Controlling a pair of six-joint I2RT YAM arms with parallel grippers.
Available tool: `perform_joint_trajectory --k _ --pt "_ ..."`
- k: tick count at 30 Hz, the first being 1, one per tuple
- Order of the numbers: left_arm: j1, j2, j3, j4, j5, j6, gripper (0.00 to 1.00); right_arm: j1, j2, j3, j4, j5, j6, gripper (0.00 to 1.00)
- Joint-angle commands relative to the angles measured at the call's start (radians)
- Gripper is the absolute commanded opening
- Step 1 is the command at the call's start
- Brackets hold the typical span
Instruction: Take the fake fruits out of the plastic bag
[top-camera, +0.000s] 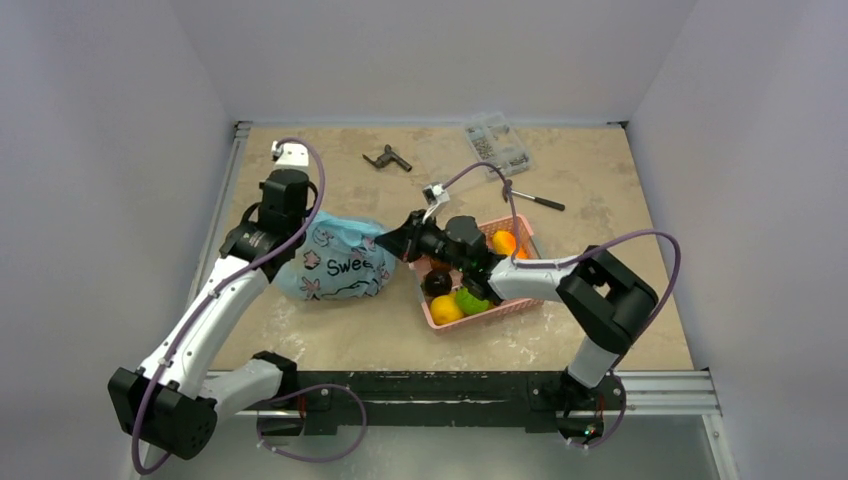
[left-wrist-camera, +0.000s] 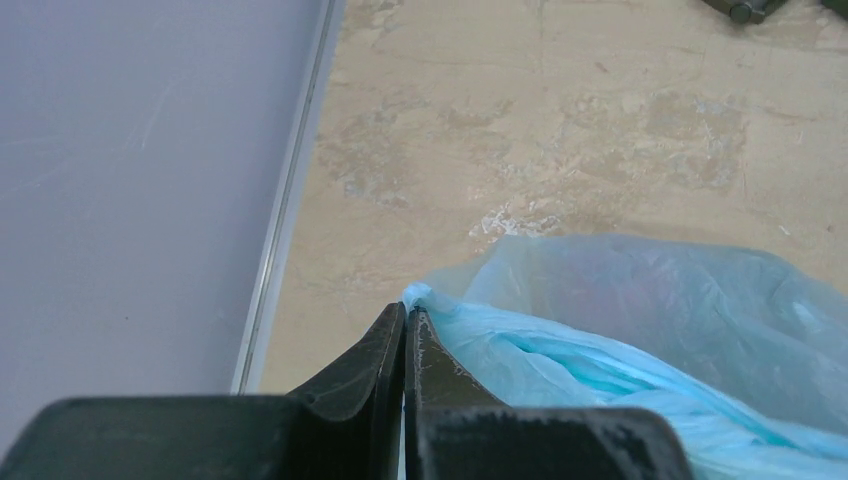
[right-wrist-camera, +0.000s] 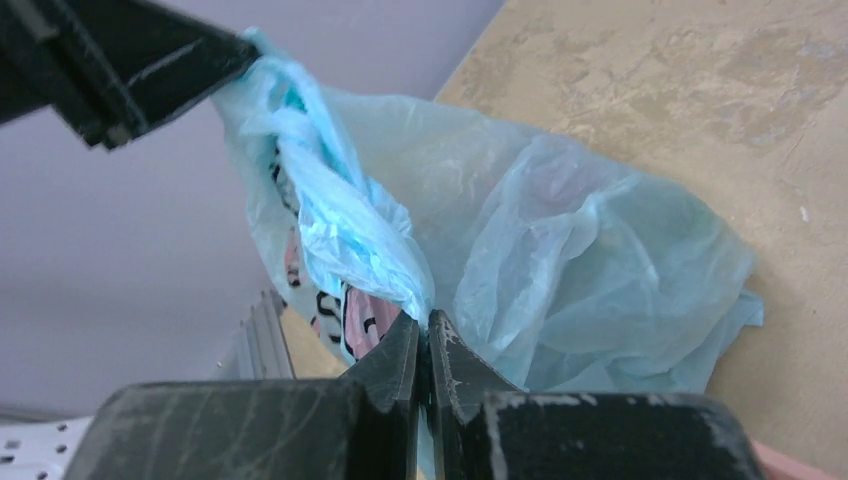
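Plastic bag (top-camera: 335, 265): thin see-through pale blue film, crinkled, bulging, pink motifs. Dark lettering reads "Swee", rest hidden. Sits on left half of bench (top-camera: 330, 340), mid-depth, nearer left edge. Contents not discernible through film.
Left gripper (left-wrist-camera: 405, 318): jaws pinched tight on bag's left rim.
Right gripper (right-wrist-camera: 425, 330): jaws clamped on twisted, rope-like handle at bag's right side.
Bench top beige, mottled, stone-look.
Pink slatted basket (top-camera: 500, 310) just right of bag. Inside: orange fruit (top-camera: 446, 310), lime-green fruit (top-camera: 471, 300), dark fruit (top-camera: 437, 283).

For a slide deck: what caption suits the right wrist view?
Right tool and left tool pinch a twisted strand of the plastic bag.
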Motion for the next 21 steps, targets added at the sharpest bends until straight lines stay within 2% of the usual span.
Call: perform_joint_trajectory --k 1,3,4,6,8,12,15,17,21 --pt "0.009 -0.086 -0.044 0.098 -0.030 -0.005 0.00 -0.051 0.055 0.005 0.262 -0.183 0.175 0.01" --pt "0.009 -0.117 -0.068 0.128 0.021 0.014 0.00 -0.051 0.049 0.023 0.214 -0.160 0.145 0.05" --pt "0.008 -0.127 -0.075 0.138 0.039 0.018 0.00 -0.050 0.044 0.035 0.182 -0.154 0.129 0.10" --pt "0.008 -0.134 -0.082 0.147 0.058 0.027 0.00 -0.049 0.023 0.070 0.055 -0.134 0.062 0.22" --pt "0.009 -0.131 -0.080 0.147 0.083 0.030 0.00 -0.040 -0.004 0.129 -0.104 -0.092 -0.042 0.40" --pt "0.007 -0.122 -0.073 0.143 0.098 0.030 0.00 0.006 -0.028 0.269 -0.363 0.018 -0.269 0.70" --pt "0.008 -0.123 -0.072 0.143 0.108 0.027 0.00 0.055 -0.005 0.382 -0.505 0.110 -0.404 0.85" --pt "0.008 -0.123 -0.072 0.144 0.115 0.027 0.00 0.077 0.031 0.456 -0.570 0.141 -0.469 0.90" --pt "0.007 -0.123 -0.073 0.144 0.115 0.026 0.00 0.095 0.095 0.561 -0.640 0.198 -0.490 0.90"
